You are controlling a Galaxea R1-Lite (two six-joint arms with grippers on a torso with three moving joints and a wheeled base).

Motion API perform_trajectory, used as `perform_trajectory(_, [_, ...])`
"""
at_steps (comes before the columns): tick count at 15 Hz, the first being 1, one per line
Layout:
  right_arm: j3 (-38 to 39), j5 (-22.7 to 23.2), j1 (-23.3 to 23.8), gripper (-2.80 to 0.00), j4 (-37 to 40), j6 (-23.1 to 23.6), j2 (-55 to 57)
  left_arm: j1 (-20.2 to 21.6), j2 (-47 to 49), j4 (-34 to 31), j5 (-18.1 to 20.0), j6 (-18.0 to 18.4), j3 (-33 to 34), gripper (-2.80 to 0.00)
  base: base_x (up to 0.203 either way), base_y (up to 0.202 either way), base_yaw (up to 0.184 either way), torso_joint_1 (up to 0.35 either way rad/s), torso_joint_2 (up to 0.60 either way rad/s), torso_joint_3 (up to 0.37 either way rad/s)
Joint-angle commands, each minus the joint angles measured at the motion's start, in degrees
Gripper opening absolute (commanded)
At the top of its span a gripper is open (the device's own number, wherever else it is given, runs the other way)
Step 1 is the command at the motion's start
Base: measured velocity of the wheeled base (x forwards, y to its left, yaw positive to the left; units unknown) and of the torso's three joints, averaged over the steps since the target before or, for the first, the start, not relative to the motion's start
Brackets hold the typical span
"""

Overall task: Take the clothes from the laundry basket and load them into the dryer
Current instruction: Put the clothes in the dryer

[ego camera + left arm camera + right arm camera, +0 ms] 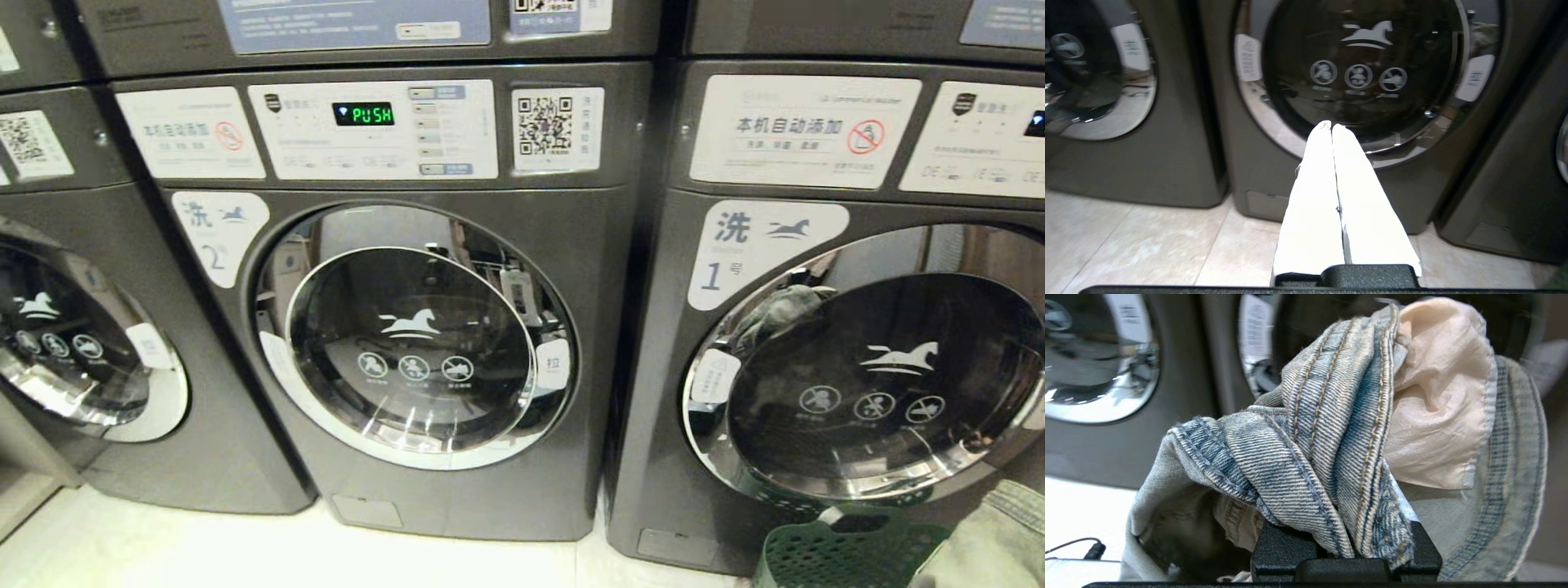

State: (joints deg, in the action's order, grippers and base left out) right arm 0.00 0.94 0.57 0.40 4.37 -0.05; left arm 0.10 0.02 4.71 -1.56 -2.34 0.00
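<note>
The right gripper (1347, 555) was clamped on a bunch of faded blue jeans (1331, 449), the pale pocket lining (1437, 416) turned out, the cloth hiding most of its fingers. In the head view, those jeans (992, 539) sat low at the right edge, just beside the green laundry basket (841, 555) on the floor. Both stood in front of machine 1 (824, 367), door closed. The left gripper (1331, 126) hung empty, white fingers (1310, 196) pressed together, pointing at machine 2 (1363, 81), also closed.
</note>
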Motion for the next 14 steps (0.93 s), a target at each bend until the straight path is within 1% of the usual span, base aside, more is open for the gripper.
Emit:
perform_trajectory(1, [0.0, 0.0, 0.0, -2.8, 0.0, 0.0, 0.0, 0.0, -0.1, 0.0, 0.0, 0.0, 1.7, -2.8, 0.005, -0.001, 0.091, 0.002, 0.0, 0.0])
perform_trajectory(14, [0.0, 0.0, 0.0, -2.8, -0.1, -0.1, 0.0, 0.0, -0.1, 0.2, 0.0, -0.4, 1.7, -2.8, 0.0, 0.004, 0.0, 0.0, 0.0, 0.0])
